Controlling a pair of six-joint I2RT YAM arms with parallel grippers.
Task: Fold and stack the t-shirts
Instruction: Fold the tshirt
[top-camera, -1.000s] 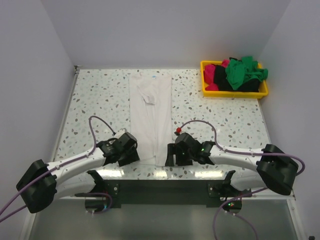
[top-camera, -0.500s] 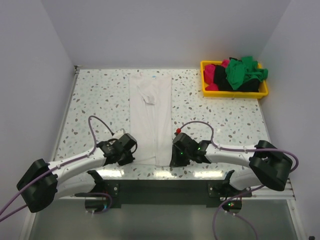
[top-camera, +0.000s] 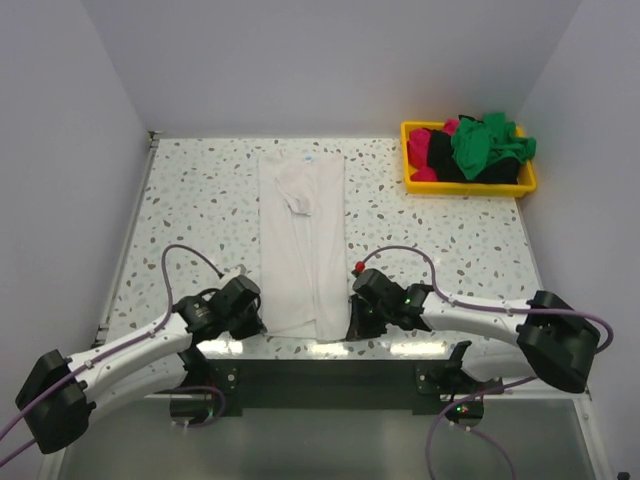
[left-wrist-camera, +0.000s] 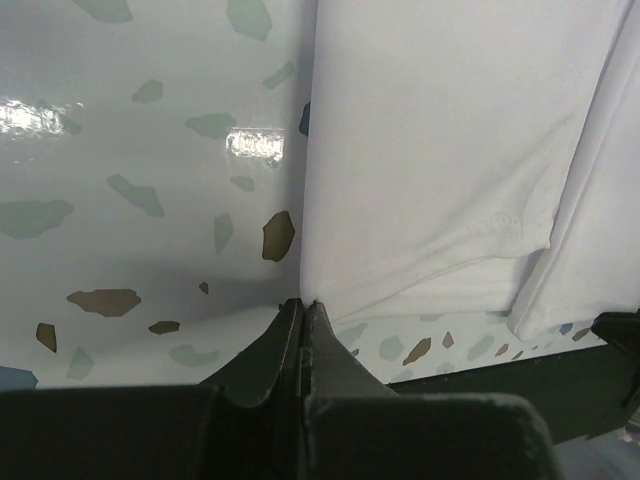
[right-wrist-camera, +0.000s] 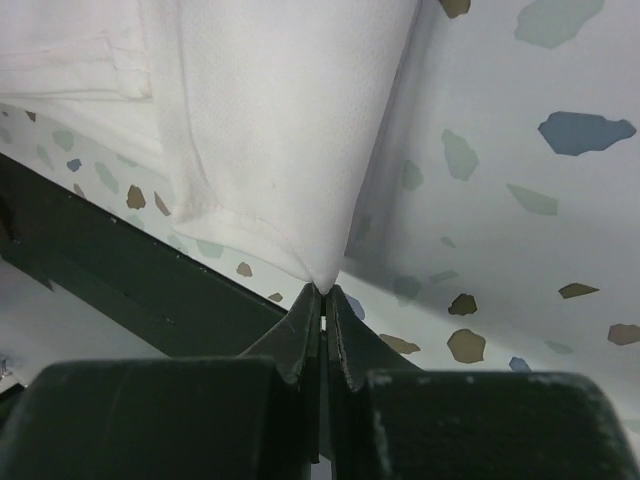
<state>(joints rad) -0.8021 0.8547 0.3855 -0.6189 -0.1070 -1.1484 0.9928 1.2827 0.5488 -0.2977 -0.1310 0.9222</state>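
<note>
Only wrist cams show L gripper (left-wrist-camera: 303, 304), R gripper (right-wrist-camera: 326, 291) pinching white t-shirt (left-wrist-camera: 430, 150) corners.

Bare table (top-camera: 200, 210) runs along both long sides of the white t-shirt (top-camera: 302, 240). Beyond its far right, the yellow bin (top-camera: 470, 187), heaped with coloured t-shirts (top-camera: 485, 145), blocks that corner. The left gripper (top-camera: 262, 327) and right gripper (top-camera: 347, 330) crowd its two near corners, pinched onto the hem.

Our left arm (top-camera: 130, 345) and right arm (top-camera: 480, 318) share white links, black joints and looping purple cables (top-camera: 185, 250). Near the right end effector (right-wrist-camera: 322, 295) we see a red knob (top-camera: 359, 266) and green lights (top-camera: 407, 296).
</note>
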